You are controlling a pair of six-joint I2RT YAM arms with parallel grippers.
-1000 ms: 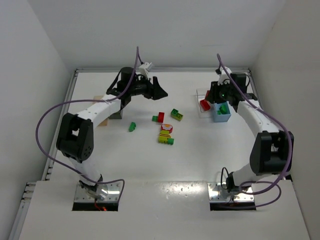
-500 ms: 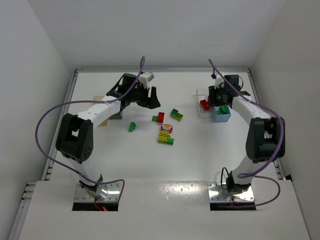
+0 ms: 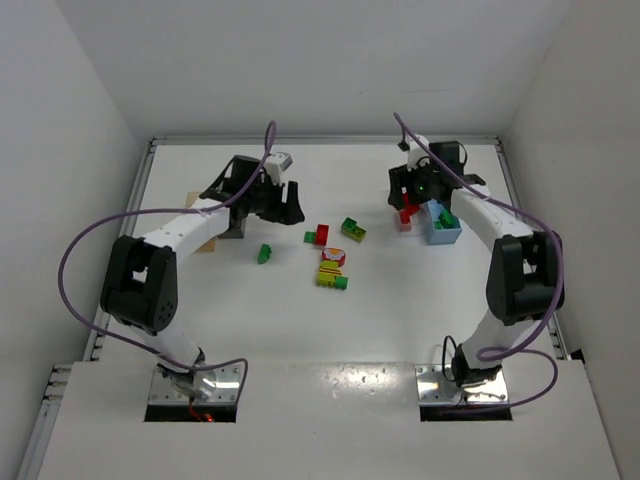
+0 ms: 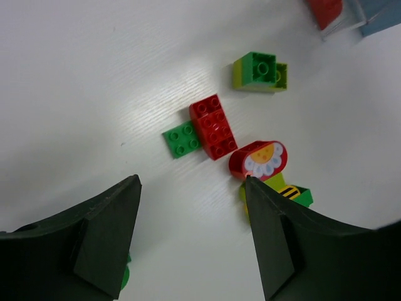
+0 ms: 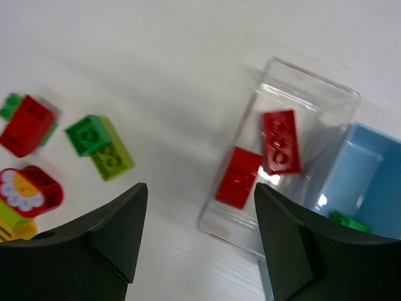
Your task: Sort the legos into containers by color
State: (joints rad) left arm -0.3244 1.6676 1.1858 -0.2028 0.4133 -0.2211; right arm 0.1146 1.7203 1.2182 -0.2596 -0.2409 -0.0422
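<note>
Small hard plastic legos [image 3: 332, 280] in red, green and yellow lie mid-frame on the white worktop [image 3: 420, 310]. A red brick [image 4: 213, 128] is joined to a green plate [image 4: 180, 139], with a green-and-lime pair [image 4: 260, 71] above it and a red oval flower piece [image 4: 258, 160] lower right. Two red bricks [image 5: 280, 141] sit in the clear rectangular bin [image 5: 316, 78], upper right, beside a light blue bin [image 5: 360, 169]. The pieces look light, stiff and slick, so they likely want pinching across their flat side walls. The left claw [image 4: 191, 185] and right claw [image 5: 200, 191] both gape, empty.
</note>
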